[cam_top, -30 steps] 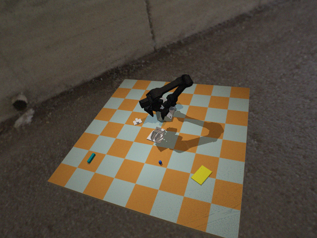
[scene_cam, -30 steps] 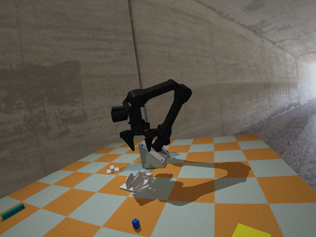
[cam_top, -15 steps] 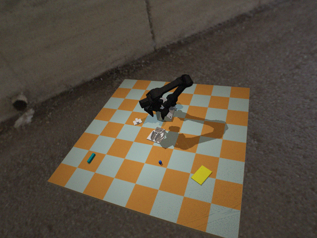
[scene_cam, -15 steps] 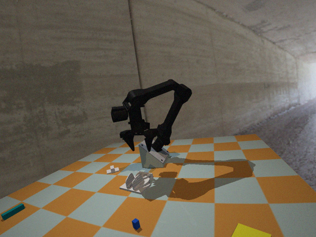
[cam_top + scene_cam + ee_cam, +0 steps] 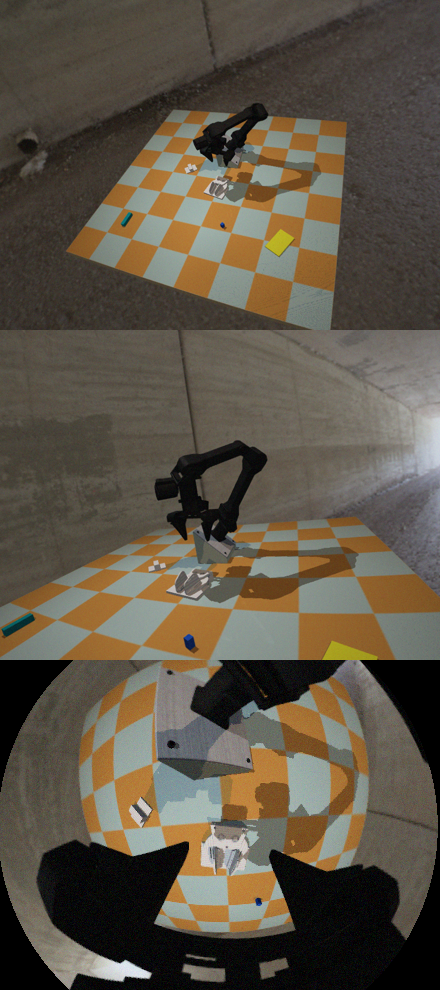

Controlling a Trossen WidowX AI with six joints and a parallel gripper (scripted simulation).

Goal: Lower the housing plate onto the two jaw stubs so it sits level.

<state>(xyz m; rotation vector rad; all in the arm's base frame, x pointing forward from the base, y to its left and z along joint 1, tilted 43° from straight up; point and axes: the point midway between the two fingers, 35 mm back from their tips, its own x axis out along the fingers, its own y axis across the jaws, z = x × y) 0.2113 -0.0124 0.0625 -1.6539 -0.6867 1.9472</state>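
The white base (image 5: 208, 192) (image 5: 172, 590) (image 5: 205, 861) lies flat on the checkered mat. Two upright grey-white jaws (image 5: 220, 189) (image 5: 192, 584) (image 5: 232, 859) stand side by side on it, with their pointed ends towards the front. The housing plate (image 5: 222, 179) (image 5: 201, 573) (image 5: 228, 832) lies across the rear of the jaws, and two round marks show on it in the wrist view. It looks about level; shadow hides whether it is fully closed. My gripper (image 5: 219, 163) (image 5: 196, 540) (image 5: 230, 850) is open and empty, well above the assembly and clear of it.
A small white stepped block (image 5: 190, 166) (image 5: 156, 567) (image 5: 141, 811) stands left of the assembly. A blue block (image 5: 222, 225) (image 5: 189, 641) (image 5: 258, 902), a teal bar (image 5: 126, 219) (image 5: 18, 624) and a yellow plate (image 5: 280, 243) (image 5: 348, 652) lie further forward. The arm's grey wedge mount (image 5: 213, 552) (image 5: 177, 720) is behind.
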